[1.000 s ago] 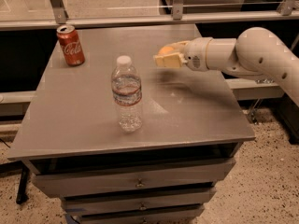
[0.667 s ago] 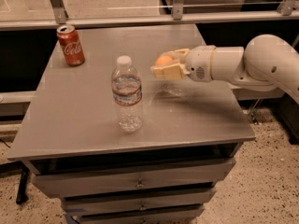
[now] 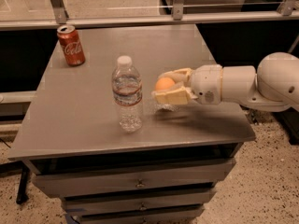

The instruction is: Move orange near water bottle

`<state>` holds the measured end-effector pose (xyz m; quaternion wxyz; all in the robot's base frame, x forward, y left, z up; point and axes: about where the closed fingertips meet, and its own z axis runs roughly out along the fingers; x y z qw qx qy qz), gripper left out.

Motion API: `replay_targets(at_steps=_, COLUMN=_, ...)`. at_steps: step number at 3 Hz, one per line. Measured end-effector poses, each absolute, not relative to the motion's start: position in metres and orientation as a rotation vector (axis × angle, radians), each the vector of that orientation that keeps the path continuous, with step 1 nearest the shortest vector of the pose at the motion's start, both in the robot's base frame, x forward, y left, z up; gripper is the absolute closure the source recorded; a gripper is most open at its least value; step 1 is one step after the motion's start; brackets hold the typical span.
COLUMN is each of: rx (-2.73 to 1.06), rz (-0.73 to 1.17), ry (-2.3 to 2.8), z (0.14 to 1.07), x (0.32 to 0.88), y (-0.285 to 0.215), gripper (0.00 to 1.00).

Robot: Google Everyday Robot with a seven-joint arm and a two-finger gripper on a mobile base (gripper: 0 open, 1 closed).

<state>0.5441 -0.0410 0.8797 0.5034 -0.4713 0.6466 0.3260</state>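
Against the earlier frames, the small round smooth orange (image 3: 165, 84) has come lower and nearer the grey table's (image 3: 70, 125) front, just right of the tall clear plastic water bottle (image 3: 127, 94), clamped between the tan fingers of the gripper (image 3: 160, 87). A further leftward push could topple the upright bottle, or the released fruit may roll off. Round, the orange shows no long axis or pointing end.

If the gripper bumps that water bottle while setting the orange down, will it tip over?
Probably if hit high: the water bottle is tall, narrow and upright. It looks filled, so a low nudge might just slide it. The gripper, shut on the orange, is close beside it.
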Motion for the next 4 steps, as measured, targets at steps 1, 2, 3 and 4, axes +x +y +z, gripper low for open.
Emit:
replay_targets(at_steps=1, rx=-1.174, rz=0.809, ry=1.557, z=0.867, x=0.52, y=-0.048, gripper=1.0)
replay_targets(at_steps=2, rx=-1.206, rz=0.846, ry=1.539, z=0.861, x=0.5, y=-0.048, gripper=1.0)
replay_targets(at_steps=3, rx=-1.233, rz=0.886, ry=1.495, z=0.864, x=0.49, y=-0.037, gripper=1.0)
replay_targets(at_steps=4, rx=-1.255, rz=0.93, ry=1.469, z=0.865, x=0.486, y=-0.025, gripper=0.84)
